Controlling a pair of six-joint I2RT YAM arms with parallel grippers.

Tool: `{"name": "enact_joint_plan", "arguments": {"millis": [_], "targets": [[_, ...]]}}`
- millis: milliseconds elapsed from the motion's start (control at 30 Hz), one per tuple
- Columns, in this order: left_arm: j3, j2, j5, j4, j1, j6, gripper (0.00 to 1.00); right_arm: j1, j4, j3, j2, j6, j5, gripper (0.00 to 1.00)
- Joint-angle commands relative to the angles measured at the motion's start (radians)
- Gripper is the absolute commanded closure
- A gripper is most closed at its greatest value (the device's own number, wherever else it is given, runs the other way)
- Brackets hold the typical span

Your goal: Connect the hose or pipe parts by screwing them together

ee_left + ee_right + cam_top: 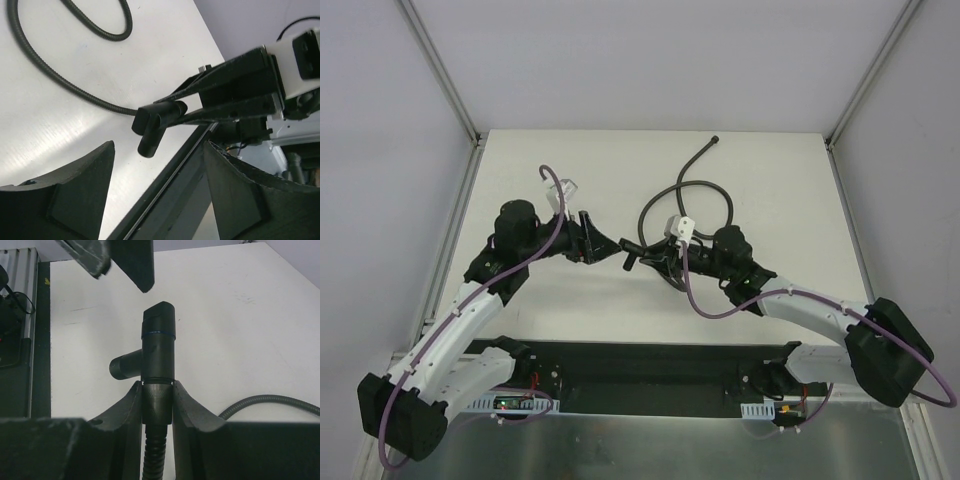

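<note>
R gripper (157,390) is pinched narrow on the hose (155,450) end. The T-fitting (159,345) sits on that end right above the fingertips, w/ its side stub sticking out sideways. It's all roughly mid table (520,170), btwn the two arms. L gripper (603,240) is spread wide w/ nothing in it, facing the fitting from just beside it, not touching. The rest of the hose loops on the table past the R gripper, free end near the far edge.
</note>
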Motion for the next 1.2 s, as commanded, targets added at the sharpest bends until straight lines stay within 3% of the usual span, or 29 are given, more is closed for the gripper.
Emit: {"name": "enact_joint_plan", "arguments": {"millis": [0,133,467,700,1067,1167], "targets": [[0.007,-0.072,0.019,-0.05,-0.005,0.174,0.3,-0.034,0.075,0.014,-0.051,0.096,-0.089,0.99],[-0.018,-0.068,0.168,-0.027,-0.007,0.278,0.29,-0.041,0.087,0.035,-0.056,0.153,-0.123,0.99],[-0.016,-0.019,0.308,-0.003,-0.015,0.384,0.29,-0.049,0.162,0.055,-0.062,0.292,-0.193,0.99],[-0.019,0.038,0.262,-0.003,-0.071,0.442,0.34,-0.05,0.192,0.052,-0.062,0.328,-0.21,0.99],[-0.027,0.066,0.081,-0.004,-0.084,0.493,0.61,-0.06,0.279,0.043,-0.062,0.412,-0.262,0.99],[-0.024,0.066,0.043,-0.004,-0.084,0.492,0.63,-0.058,0.301,0.039,-0.059,0.415,-0.278,0.99]]}}
